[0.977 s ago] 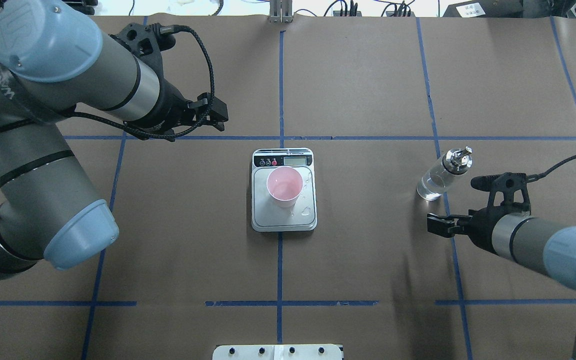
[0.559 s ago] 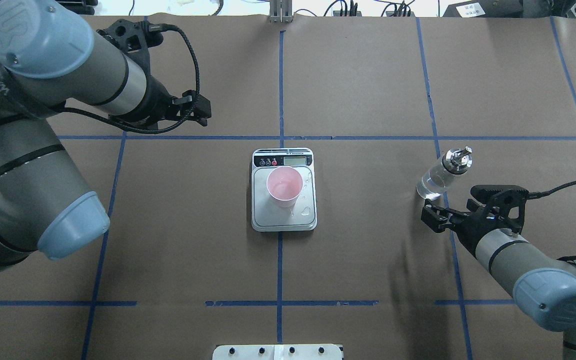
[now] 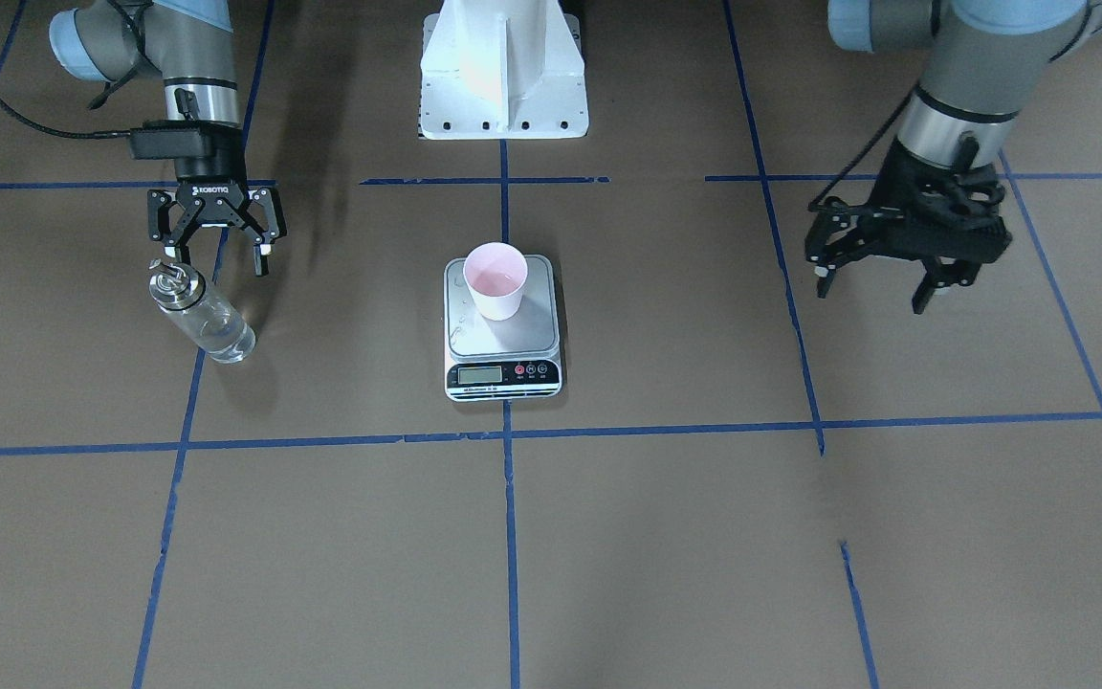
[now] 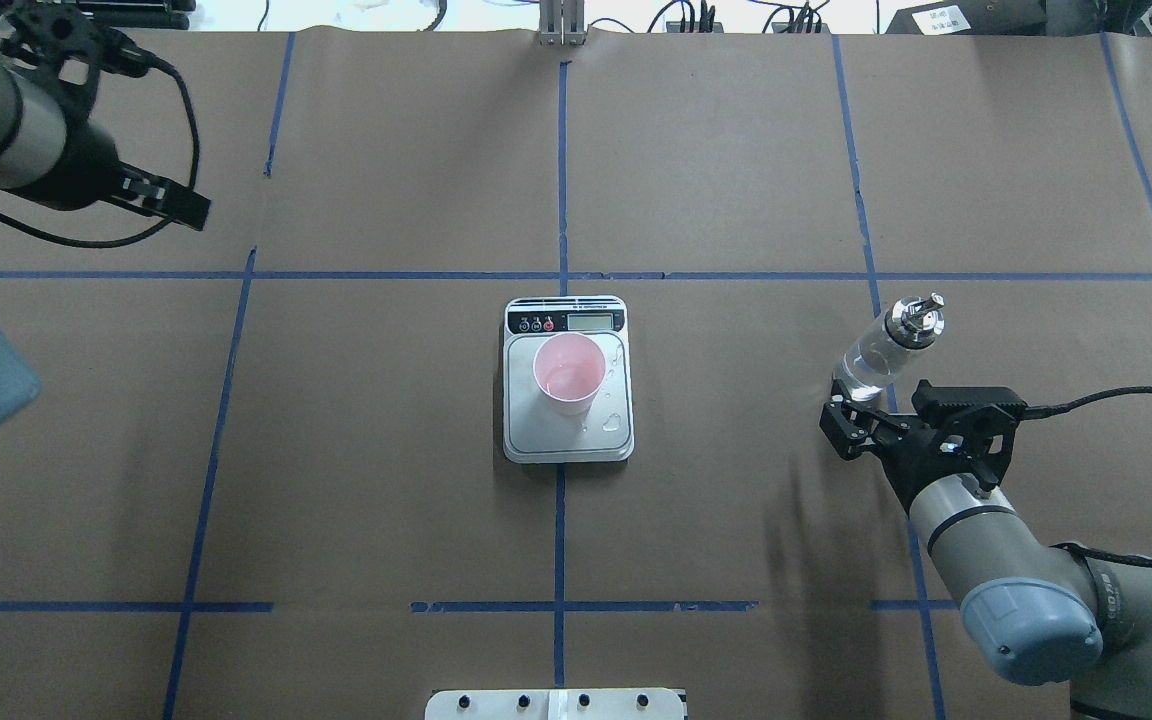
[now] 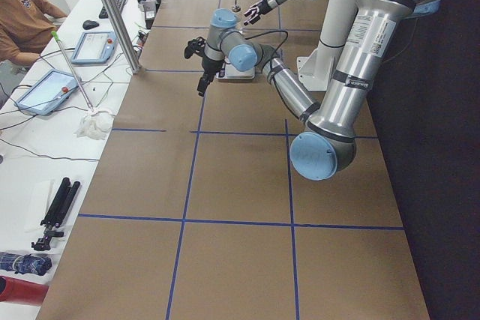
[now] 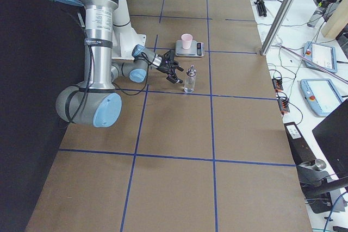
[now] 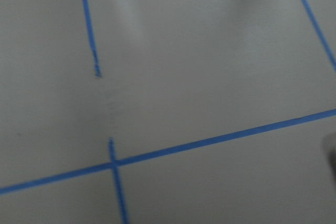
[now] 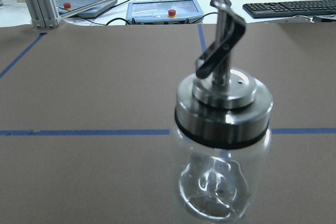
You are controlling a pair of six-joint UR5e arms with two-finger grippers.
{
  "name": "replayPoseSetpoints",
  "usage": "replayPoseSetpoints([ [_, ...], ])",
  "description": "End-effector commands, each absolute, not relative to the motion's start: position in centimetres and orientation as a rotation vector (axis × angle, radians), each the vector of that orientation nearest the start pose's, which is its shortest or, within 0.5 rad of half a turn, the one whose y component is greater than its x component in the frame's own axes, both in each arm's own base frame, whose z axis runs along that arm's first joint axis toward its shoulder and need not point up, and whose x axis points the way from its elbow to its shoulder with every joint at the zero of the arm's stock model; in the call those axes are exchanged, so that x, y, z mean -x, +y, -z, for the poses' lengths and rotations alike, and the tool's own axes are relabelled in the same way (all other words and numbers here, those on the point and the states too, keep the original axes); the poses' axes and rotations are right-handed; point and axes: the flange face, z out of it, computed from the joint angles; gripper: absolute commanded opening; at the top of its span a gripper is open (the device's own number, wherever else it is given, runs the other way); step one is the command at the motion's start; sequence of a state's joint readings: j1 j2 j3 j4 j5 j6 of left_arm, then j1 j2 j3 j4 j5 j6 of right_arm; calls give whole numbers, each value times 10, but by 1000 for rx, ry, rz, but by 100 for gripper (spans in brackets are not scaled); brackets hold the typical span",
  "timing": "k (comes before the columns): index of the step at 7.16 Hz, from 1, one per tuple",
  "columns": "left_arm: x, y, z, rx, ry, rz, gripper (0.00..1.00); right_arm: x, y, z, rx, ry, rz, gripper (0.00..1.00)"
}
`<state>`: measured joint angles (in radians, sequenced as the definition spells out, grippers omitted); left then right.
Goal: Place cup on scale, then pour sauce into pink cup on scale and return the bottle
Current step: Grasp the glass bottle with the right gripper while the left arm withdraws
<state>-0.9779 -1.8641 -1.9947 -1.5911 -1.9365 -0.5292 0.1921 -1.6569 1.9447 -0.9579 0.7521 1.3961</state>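
Note:
The pale pink cup (image 4: 569, 373) stands upright on the silver scale (image 4: 526, 435) at the table's middle, also in the front-facing view (image 3: 495, 279). The clear glass bottle (image 4: 884, 348) with metal spout stands upright on the table to the right, a little clear sauce (image 3: 223, 342) in its bottom. My right gripper (image 4: 851, 422) is open and empty just on the near side of the bottle, not touching it (image 3: 216, 256). The right wrist view shows the bottle (image 8: 223, 150) close ahead. My left gripper (image 3: 874, 287) is open and empty, far off at the table's left (image 4: 181, 200).
Drops of liquid (image 4: 615, 423) lie on the scale's platform beside the cup. Blue tape lines (image 4: 561, 180) mark a grid on the brown table. The white robot base (image 3: 503, 72) stands on the near side of the scale. Operators' tablets and cables lie past the far edge (image 8: 163, 9).
My left arm has drawn back to the far left, away from the scale. My right gripper has swung in closer to the bottle's base. Cup, scale and bottle have not moved.

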Motion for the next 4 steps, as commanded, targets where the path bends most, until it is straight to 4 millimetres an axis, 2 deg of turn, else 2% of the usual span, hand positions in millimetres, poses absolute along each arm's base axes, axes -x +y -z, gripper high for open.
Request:
replayPoseSetpoints([
  [1, -160, -537, -379, -454, 547, -359, 100, 415, -287, -451, -924, -688, -432, 100],
  [2, -153, -538, -401, -412, 560, -371, 100, 418, -288, -458, -905, -701, -471, 99],
  [3, -121, -547, -427, -450, 532, -406, 100, 418, -288, -462, -906, -694, -471, 98],
  [4, -106, -558, -445, -475, 531, -421, 100, 421, -289, -472, -907, -679, -469, 98],
])
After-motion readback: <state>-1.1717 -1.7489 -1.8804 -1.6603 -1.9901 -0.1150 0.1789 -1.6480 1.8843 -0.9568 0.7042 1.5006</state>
